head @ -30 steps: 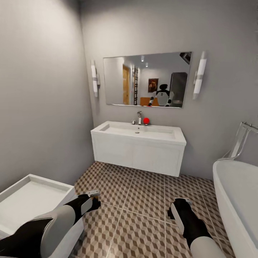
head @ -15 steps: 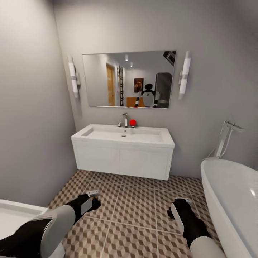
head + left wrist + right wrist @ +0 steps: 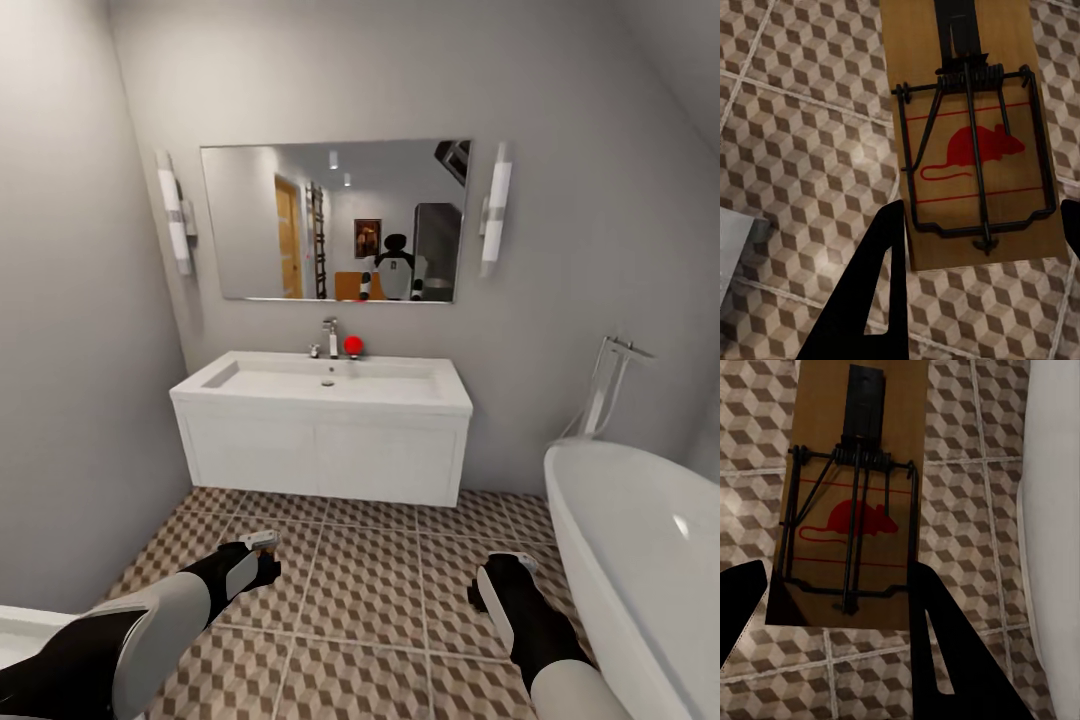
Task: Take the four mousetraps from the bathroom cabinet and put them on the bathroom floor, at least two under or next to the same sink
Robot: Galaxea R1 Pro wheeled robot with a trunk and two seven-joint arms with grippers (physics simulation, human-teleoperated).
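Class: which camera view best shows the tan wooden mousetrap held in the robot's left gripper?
The left wrist view: the tan wooden mousetrap shows its wire bar, spring and red mouse print. The head view shows a pale sliver at the left gripper. The right wrist view shows another mousetrap.

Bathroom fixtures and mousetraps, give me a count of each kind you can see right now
Mousetraps: 2, one in the left tool, one in the right tool
Sinks: 1
Bathtubs: 1
Mirrors: 1
Wall lights: 2
Total: 7
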